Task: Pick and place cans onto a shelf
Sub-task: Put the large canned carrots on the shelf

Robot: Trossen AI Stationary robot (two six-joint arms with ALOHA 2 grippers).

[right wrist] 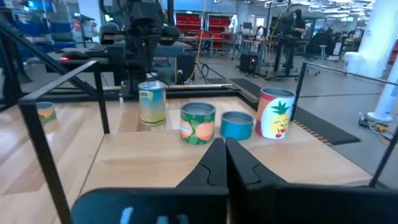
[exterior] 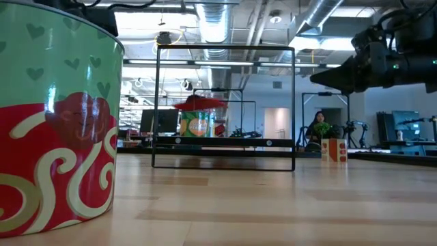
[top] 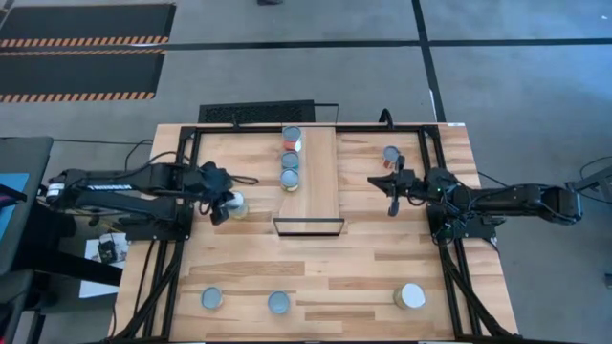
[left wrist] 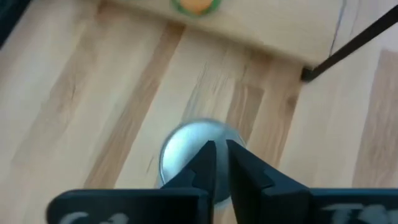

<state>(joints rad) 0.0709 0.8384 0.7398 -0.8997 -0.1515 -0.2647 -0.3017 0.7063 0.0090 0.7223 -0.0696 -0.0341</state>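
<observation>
Left gripper (top: 226, 204) at centre-left of the high view, directly above a silver-topped can (top: 236, 204) standing on the bare tabletop (top: 382, 268) just left of the shelf (top: 320, 191). In the left wrist view, poised right over that can's lid; spread or pinching, cannot tell. Right gripper (top: 392, 204) at centre-right of the high view, well clear of the shelf's right edge, claw pressed together and holding nothing. Shelf at the middle of the frame, running top to bottom, with three cans in a row on its upper left part: pineapple can (top: 292, 139) uppermost, teal can (top: 290, 161) below it, orange-label can (top: 289, 180) lowest, close together, the rest of the plank bare. Another can (top: 391, 155) on the tabletop right of the shelf, just above the right gripper. Along the bottom of the frame, three more, well apart: grey-topped can (top: 211, 298) at lower left, second grey-topped can (top: 278, 303) near bottom centre, white-lidded can (top: 411, 295) at lower right.
</observation>
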